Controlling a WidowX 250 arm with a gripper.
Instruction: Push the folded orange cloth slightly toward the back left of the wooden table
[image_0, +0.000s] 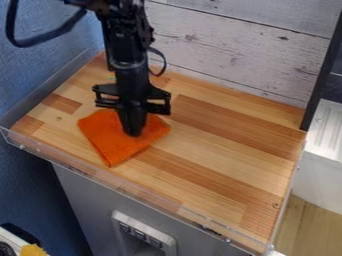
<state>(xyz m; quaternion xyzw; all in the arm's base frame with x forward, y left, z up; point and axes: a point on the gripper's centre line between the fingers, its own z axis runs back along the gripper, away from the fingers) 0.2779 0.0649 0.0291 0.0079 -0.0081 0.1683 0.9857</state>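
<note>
In the camera view, points down with the black hand (134, 132) at an orange cloth (115, 146), directly over it. Cannot tell whether released, clenched or grasping fabric. Lies, as cloth, on the wooden worktop's (220, 145) left part, near the front edge. Has whitewashed planks (234, 47) behind the worktop.
</note>
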